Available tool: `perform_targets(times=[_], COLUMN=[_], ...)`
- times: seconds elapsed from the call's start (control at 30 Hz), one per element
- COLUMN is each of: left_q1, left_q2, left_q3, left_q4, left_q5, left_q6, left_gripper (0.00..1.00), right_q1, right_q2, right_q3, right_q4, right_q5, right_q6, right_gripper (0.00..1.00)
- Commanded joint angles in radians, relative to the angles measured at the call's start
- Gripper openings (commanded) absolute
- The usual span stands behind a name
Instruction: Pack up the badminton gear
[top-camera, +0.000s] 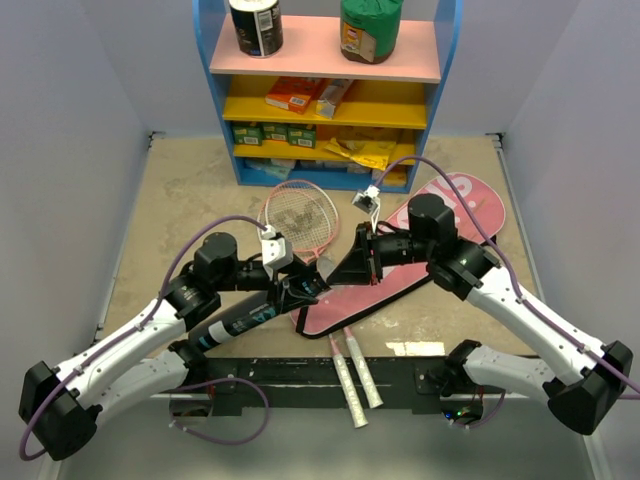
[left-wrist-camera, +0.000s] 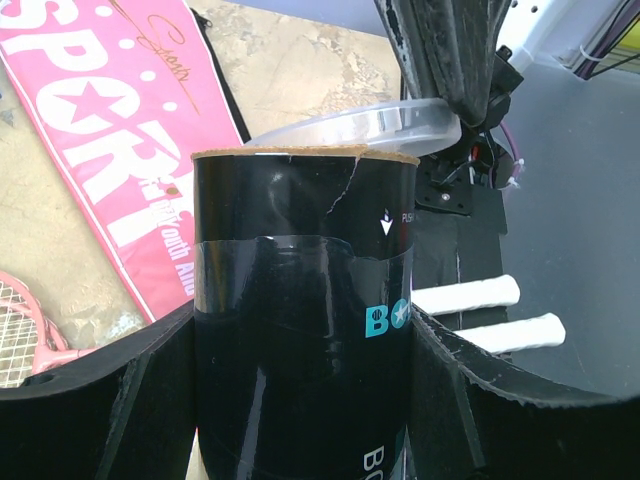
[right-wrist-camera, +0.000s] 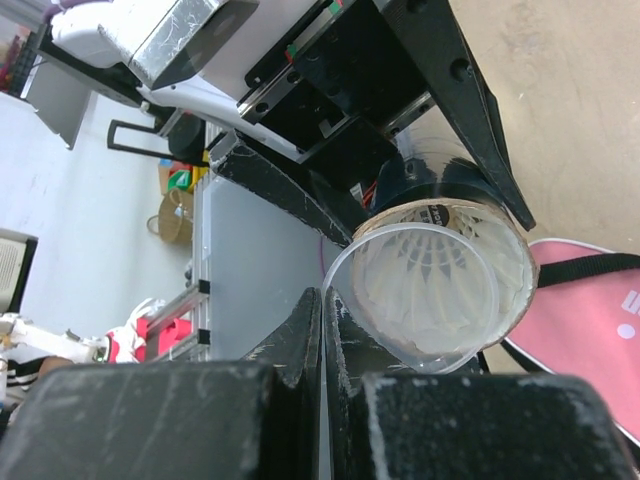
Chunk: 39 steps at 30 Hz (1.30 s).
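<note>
My left gripper grips the long black tube, which it holds tilted above the table's near middle. A clear plastic cap sits askew on the tube's mouth, and white shuttlecock feathers show through it. My right gripper is shut, its tips against the cap's rim; I cannot tell whether the rim is pinched. The pink bag lies flat under the right arm. Two pink rackets lie with their heads near the shelf and their white handles at the near edge.
A blue-yellow shelf unit with jars, boxes and packets stands at the back. Grey walls close in both sides. A black bar runs along the near edge between the arm bases.
</note>
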Motion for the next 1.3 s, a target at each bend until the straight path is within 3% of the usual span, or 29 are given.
perform_targets(times=[0.0,0.8,1.07,1.1,1.27], left_q1=[0.004,0.002,0.004,0.004,0.004], left_q2=[-0.021,-0.044,-0.057,-0.061,-0.080], left_q3=[0.021,0.019,0.018,0.018,0.013], left_q4=[0.063,0.072,0.075,0.077,0.083], left_q5=[0.042,0.073,0.062,0.064,0.059], left_q6=[0.025,0.026,0.026,0.025,0.025], left_gripper=[0.00,0.00,0.00,0.00,0.00], right_q1=[0.016,0.031,0.060,0.069,0.094], right_q2=[-0.007,0.028,0.028,0.031,0.034], right_q3=[-0.016,-0.065,-0.149,-0.158,-0.241], right_q4=[0.073,0.242,0.337,0.349,0.493], right_q5=[0.018,-0.038,-0.030,-0.027,-0.015], right_q6=[0.017,0.086,0.152,0.161,0.255], right_gripper=[0.00,0.00,0.01,0.04,0.41])
